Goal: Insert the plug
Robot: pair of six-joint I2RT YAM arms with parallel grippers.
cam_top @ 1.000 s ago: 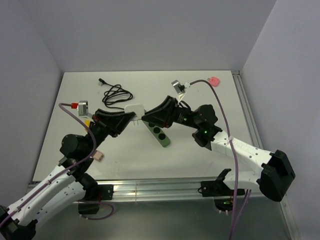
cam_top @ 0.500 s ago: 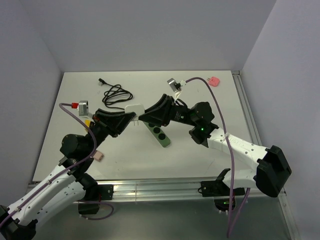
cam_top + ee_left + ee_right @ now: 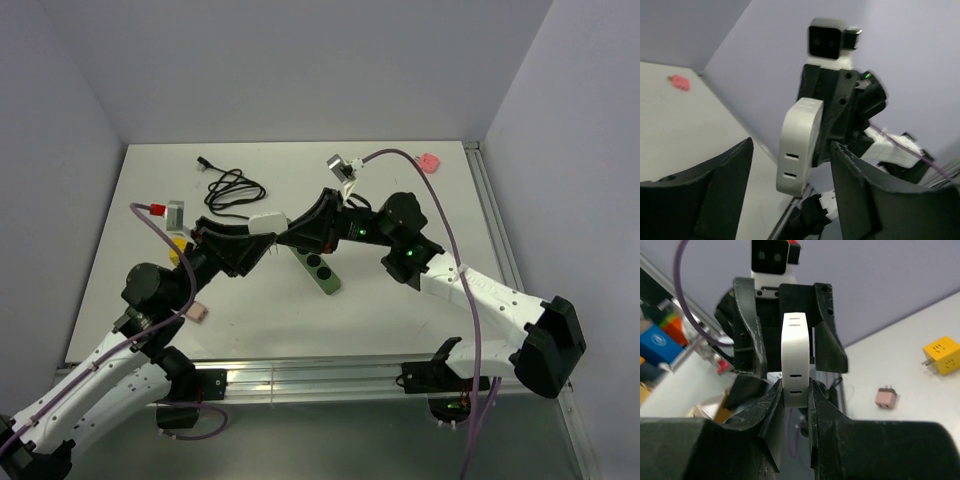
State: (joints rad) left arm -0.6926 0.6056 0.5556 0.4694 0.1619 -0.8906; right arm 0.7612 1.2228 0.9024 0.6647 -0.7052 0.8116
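The white plug (image 3: 268,221) hangs above the table between both arms. My right gripper (image 3: 795,390) is shut on it, its fingers (image 3: 774,405) pressing the lower end of the plug (image 3: 794,357). My left gripper (image 3: 791,147) stands open around the plug (image 3: 799,145), with a gap on each side and its fingers (image 3: 715,190) clear of it. From above, the left gripper (image 3: 250,245) and right gripper (image 3: 288,236) meet tip to tip. The green power strip (image 3: 318,266) lies on the table just under and right of them.
A coiled black cable (image 3: 232,190) lies at the back left, a pink piece (image 3: 429,160) at the back right. A yellow cube adapter (image 3: 941,355) and a small pink adapter (image 3: 886,397) sit on the left near my left arm.
My left gripper has opened off the white plug. My right gripper has closed on it after shifting a little to the left.
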